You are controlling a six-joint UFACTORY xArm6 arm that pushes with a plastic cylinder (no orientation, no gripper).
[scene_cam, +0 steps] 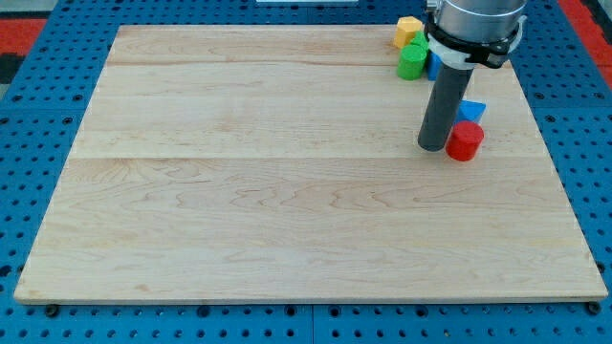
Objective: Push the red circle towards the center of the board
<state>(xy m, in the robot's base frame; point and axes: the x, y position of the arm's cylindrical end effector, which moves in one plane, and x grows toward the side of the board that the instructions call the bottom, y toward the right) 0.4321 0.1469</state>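
Note:
The red circle (pixel 465 140) lies on the wooden board (pixel 287 191) at the view's right, above mid-height. My tip (pixel 432 146) rests on the board just left of the red circle, touching or nearly touching its left side. The rod rises from there toward the view's top. A blue block (pixel 473 110) sits just above the red circle, partly hidden by the rod.
A yellow block (pixel 408 31) and a green block (pixel 413 61) sit near the board's top right edge, left of the arm. Another blue block (pixel 433 65) is mostly hidden behind the arm. A blue pegboard surrounds the board.

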